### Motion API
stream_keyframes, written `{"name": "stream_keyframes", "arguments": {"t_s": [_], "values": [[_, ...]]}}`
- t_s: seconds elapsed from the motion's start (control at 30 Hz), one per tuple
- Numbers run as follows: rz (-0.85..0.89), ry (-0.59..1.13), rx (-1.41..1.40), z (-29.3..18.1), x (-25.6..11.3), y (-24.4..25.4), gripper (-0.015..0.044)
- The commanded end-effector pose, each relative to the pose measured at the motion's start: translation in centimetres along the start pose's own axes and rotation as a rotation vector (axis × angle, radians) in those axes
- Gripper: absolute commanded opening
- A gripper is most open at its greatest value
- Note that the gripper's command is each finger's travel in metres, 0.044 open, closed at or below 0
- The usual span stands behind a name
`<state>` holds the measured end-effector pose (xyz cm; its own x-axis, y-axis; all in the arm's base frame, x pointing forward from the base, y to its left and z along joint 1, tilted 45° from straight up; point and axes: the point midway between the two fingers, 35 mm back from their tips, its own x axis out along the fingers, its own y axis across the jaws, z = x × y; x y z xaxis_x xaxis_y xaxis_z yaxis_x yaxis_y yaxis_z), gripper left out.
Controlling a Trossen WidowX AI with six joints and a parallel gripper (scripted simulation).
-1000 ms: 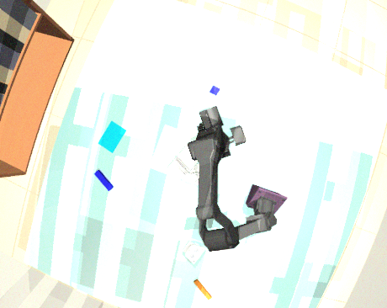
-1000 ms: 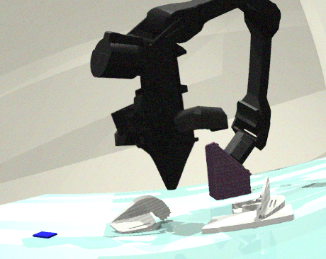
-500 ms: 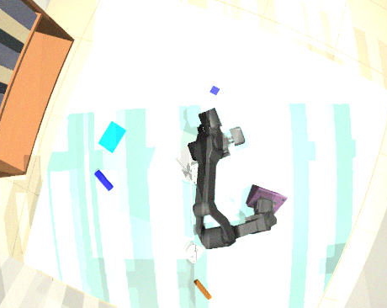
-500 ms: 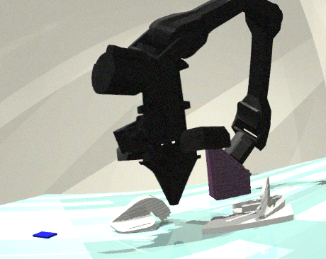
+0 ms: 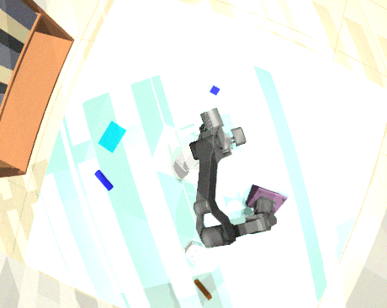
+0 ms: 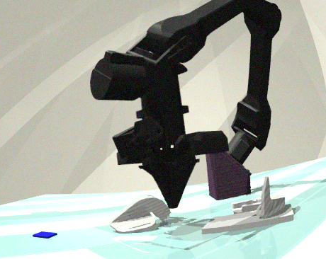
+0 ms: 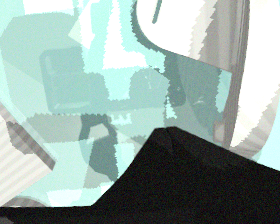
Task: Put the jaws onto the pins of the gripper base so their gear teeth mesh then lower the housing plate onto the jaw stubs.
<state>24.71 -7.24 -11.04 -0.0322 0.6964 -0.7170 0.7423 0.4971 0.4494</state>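
Observation:
My gripper (image 6: 172, 205) (image 7: 164, 138) is shut and empty, pointing down just above the table. A loose pale part (image 6: 142, 214) (image 7: 191, 35) with a curved, shell-like wall, seemingly a jaw, lies close beside the fingertips. The flat pale plate (image 6: 220, 225) (image 7: 16, 170) lies to the right in the exterior view, with a thin upright part (image 6: 266, 203) and a low part on it. I cannot tell whether any teeth mesh. In the top view the arm hides much of this; a pale part (image 5: 182, 165) shows beside it, and another pale part (image 5: 193, 251) lies near its elbow.
A purple wedge block (image 5: 262, 194) (image 6: 227, 178) stands by the arm's base. A small blue square (image 5: 214, 90) (image 6: 45, 234), a cyan square (image 5: 112, 136), a blue bar (image 5: 103, 180) and a brown bar (image 5: 203, 289) lie around. An orange-brown shelf (image 5: 39, 84) is at upper left.

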Motion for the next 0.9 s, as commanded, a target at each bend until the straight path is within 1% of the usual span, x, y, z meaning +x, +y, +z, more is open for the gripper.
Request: {"name": "stream_keyframes", "arguments": {"t_s": [0.0, 0.87], "values": [[-0.004, 0.005, 0.001, 0.0, 0.2, -0.8, 0.0], [-0.006, 0.005, 0.002, 0.0, 0.2, -5.1, 0.0]]}}
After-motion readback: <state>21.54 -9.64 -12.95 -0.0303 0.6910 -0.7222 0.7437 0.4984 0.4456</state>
